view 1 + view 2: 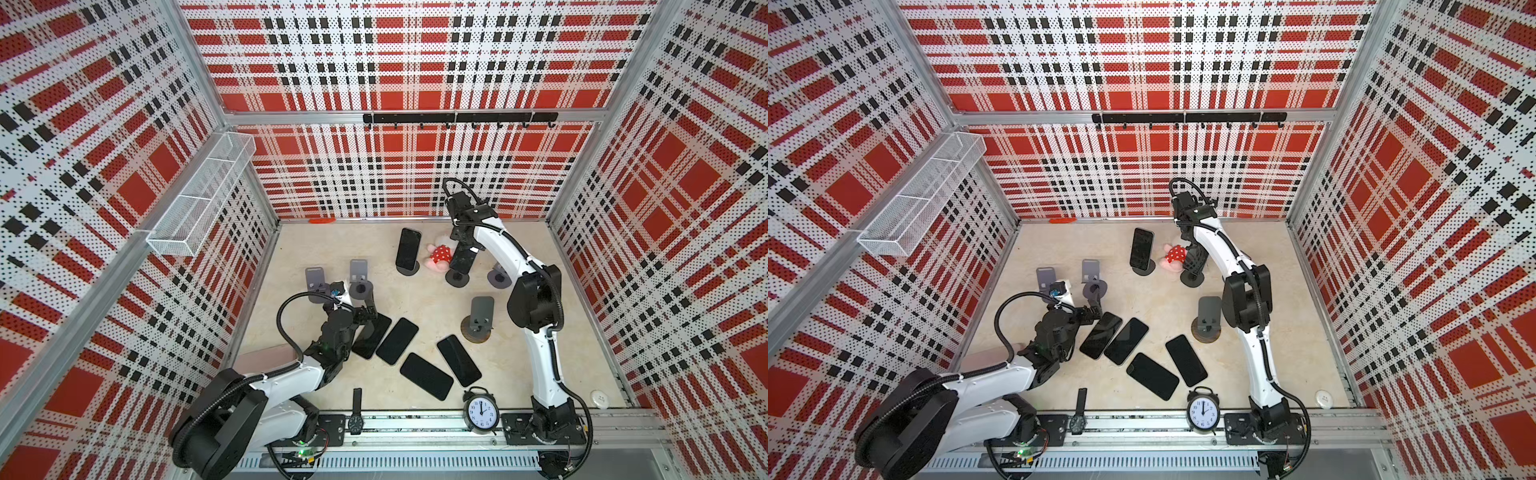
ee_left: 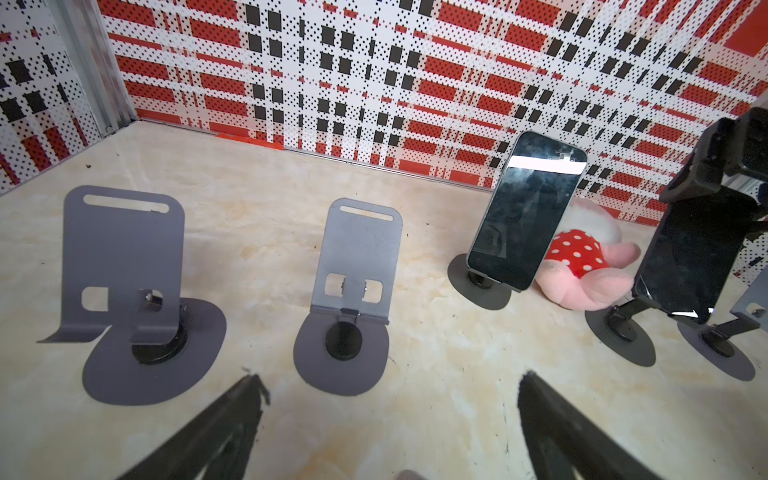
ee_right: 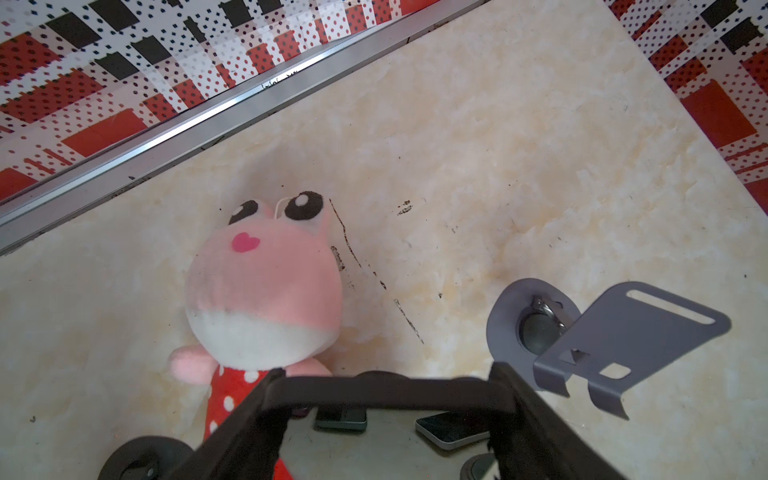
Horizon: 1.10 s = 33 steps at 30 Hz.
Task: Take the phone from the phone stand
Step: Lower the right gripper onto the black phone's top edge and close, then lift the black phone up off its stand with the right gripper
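Clock refs are from table centre in the top views, 12 = back wall.

Right gripper (image 1: pixel 462 244) is at 1 o'clock. Its jaws are clamped across the top end of the black glass-fronted phone (image 1: pixel 463 258), with a finger (image 3: pixel 245 419) on each long edge, clear in the right wrist view. The phone leans tilted over its dark grey round-based metal stand (image 1: pixel 456 277). The cradle is hidden behind the phone, so I can't tell if the lower edge is seated.

Left gripper (image 2: pixel 390 380) is at 9 o'clock, jaws spread wide with nothing between them, over the beige marble-look tabletop (image 1: pixel 415 291).

- **Held phone's 9 o'clock, just beside:** a pink plush toy in a red white-dotted dress (image 1: pixel 439 254), lying down.
- **Toy's 9 o'clock:** a second black phone (image 1: pixel 408 248), propped on its own round stand.
- **Held phone's 3 o'clock:** a bare grey stand (image 1: pixel 498 276), partly behind the right arm.
- **10 o'clock:** an outer bare stand (image 2: pixel 124 257), with an inner bare stand (image 2: pixel 357 257) at its 3 o'clock.
- **6–7 o'clock:** a row of four black phones lying flat (image 1: pixel 397 340).
- **5 o'clock, front edge:** a black twin-bell alarm clock (image 1: pixel 481 411).
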### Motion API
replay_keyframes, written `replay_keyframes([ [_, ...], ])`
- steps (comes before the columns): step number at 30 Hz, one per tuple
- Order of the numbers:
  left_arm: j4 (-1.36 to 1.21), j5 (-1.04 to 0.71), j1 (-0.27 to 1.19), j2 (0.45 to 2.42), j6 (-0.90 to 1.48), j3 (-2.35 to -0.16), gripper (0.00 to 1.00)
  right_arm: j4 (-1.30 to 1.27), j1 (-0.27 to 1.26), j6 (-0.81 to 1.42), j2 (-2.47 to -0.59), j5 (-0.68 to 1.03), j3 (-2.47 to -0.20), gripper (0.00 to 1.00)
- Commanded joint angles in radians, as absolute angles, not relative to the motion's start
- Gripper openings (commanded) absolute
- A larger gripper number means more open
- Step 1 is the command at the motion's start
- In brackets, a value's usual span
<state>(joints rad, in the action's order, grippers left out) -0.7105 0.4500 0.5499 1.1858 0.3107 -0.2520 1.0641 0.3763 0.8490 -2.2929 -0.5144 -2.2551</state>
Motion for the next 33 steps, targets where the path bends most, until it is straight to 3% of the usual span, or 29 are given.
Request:
replay_keyframes([
  [1,-0.712,0.449,0.541,1.194,0.308,-0.274,0.98,1.061,0.372,0.833,-2.283,-0.520,-2.283,0.74],
  [14,-0.710,0.440,0.540,1.197,0.312,-0.277,0.98,0.965,0.374,0.762,-2.175,-0.480,-2.155,0.76],
  [33,-0.710,0.436,0.540,1.202,0.312,-0.281,0.98,0.970,0.378,0.693,-2.106,-0.489,-2.154,0.75],
])
